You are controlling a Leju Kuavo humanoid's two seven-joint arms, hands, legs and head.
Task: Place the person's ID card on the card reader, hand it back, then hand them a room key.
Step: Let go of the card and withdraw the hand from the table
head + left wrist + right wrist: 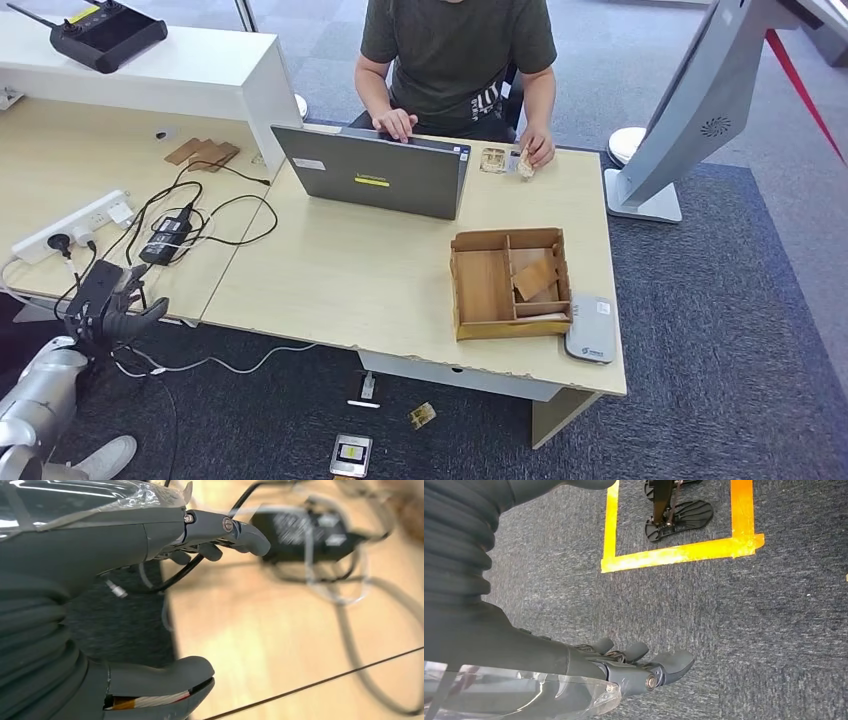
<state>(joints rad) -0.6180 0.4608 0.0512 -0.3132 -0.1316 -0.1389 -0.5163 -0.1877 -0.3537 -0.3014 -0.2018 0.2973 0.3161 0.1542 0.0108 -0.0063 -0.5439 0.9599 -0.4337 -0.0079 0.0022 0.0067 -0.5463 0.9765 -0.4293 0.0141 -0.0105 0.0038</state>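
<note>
Fingers of your left hand were spread apart and held nothing as it hovered by the table's near left edge, just beside the tangle of black cables and the power adapter. Your right hand hung over the grey carpet near a yellow tape outline, its fingers loosely extended and holding nothing. You could see the ID card lying on the table's far edge, between the person's hand and the open laptop. Nearer you stood the wooden organizer box, cards tilted in its right compartments, and the grey card reader lay just beside it at the table's right corner. A white power strip sat well to the left.
</note>
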